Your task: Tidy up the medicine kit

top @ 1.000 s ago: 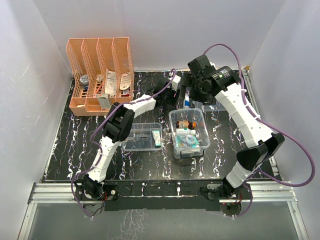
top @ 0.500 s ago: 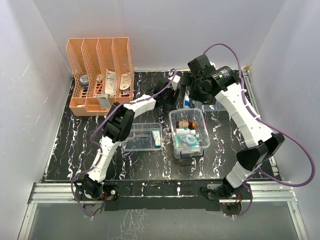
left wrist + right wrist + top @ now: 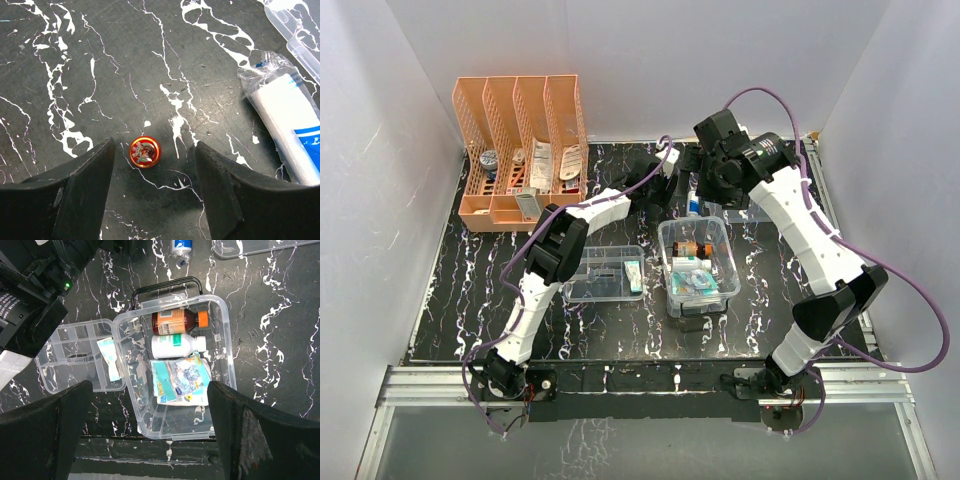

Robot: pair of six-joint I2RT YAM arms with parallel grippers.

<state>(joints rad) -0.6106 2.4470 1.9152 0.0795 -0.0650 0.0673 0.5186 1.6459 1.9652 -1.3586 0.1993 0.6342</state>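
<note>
Clear medicine kit [image 3: 664,255], same spot.

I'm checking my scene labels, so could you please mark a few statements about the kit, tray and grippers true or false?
The kit holds two bottles. True.
The left gripper is shut on the red tin. False: it is open around the tin, not touching it.
The right gripper is open and empty. True.
The tray is empty. False: it holds a packet.
</note>
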